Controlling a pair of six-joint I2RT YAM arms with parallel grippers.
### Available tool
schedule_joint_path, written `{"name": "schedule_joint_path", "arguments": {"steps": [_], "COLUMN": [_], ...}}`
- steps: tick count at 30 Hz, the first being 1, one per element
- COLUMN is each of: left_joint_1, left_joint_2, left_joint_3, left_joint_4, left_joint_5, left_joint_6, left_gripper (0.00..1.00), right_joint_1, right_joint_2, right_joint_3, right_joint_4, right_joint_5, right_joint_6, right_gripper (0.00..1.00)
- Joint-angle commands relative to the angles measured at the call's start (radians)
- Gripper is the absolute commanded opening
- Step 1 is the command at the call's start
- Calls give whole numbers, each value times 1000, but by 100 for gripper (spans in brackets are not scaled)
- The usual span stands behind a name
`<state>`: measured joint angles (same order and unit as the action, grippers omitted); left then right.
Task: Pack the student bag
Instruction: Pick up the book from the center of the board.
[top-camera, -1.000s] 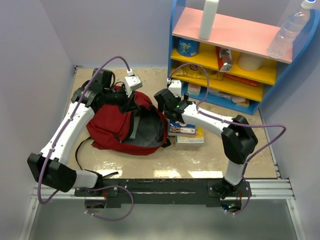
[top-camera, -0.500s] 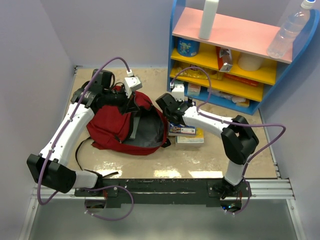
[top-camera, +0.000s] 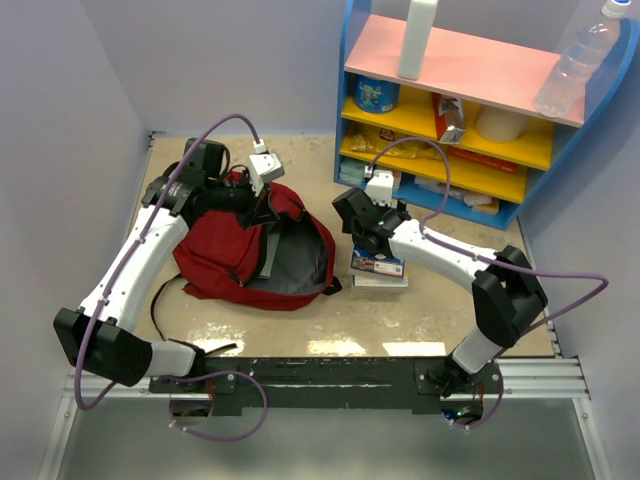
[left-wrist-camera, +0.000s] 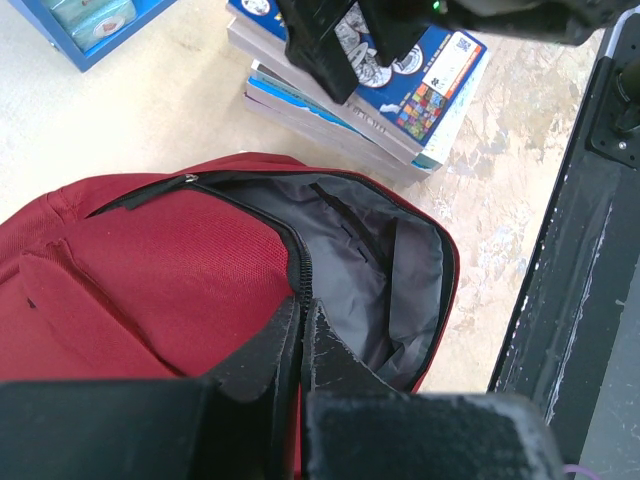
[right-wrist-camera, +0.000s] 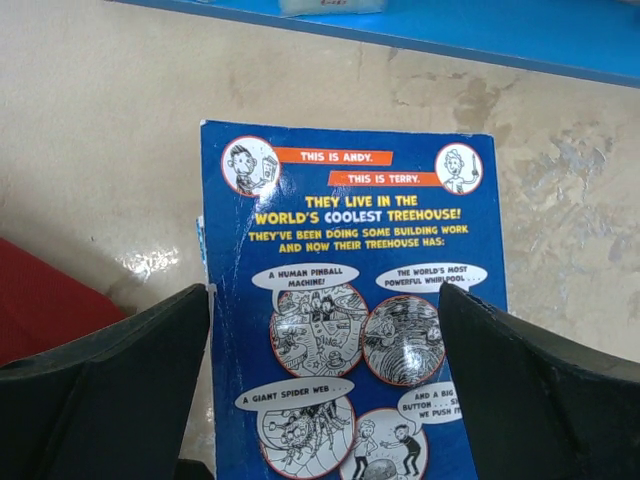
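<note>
One bag (top-camera: 215, 265) — dark red woven fabric, soft and slumped, lying on the worktop (top-camera: 400, 320) left of centre, under the left arm (top-camera: 140, 255). Main zip is undone and the mouth gapes toward the books, showing smooth dark grey lining (left-wrist-camera: 370, 270) with one flat inner pocket. Left jaws are pinched together on the bag's rim at the zip, fabric caught between the two black pads. The bag's far side is hidden under that arm's wrist. One stack (left-wrist-camera: 300, 105) of books sits just right of the bag: at least three flat rectangular paperbacks going by the edges. Exact count is hard to make out, since the right arm (top-camera: 440, 250) covers part of it. The top book (right-wrist-camera: 350, 300) is glossy blue, back cover up, with round cartoon panels and yellow and white text; its lower end is cut off in the right wrist view. Right jaws stand wide apart, one by the left edge of that book, the other over its cover — can't tell whether either touches it. Behind is one shelf (top-camera: 480, 65) with a blue frame, pink top and yellow tiers. Two bottles stand on top: one white bottle (top-camera: 412, 40), cropped at the picture's upper edge, and one clear bottle (top-camera: 575, 65). The goods on the tiers are too small to identify.
</note>
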<state>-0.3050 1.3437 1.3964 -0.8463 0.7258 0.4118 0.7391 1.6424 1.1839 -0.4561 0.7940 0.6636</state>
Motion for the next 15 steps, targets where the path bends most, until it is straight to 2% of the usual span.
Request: {"name": "schedule_joint_path", "arguments": {"steps": [1,7,15], "left_joint_1": [0,1,1], "left_joint_2": [-21,-15,-9], "left_joint_3": [10,13,15], "left_joint_4": [29,30,33], "left_joint_5": [38,35,38], "left_joint_6": [9,7,8], "left_gripper": [0,0,0], "right_joint_1": [-15,-63,-66], "right_joint_2": [-72,-107,-102], "right_joint_3": [-43,-101,-125], "right_joint_4": [14,30,37], "right_joint_5": [24,-22,-48], "right_joint_6": [22,28,39], "right_gripper": [96,96,98]}}
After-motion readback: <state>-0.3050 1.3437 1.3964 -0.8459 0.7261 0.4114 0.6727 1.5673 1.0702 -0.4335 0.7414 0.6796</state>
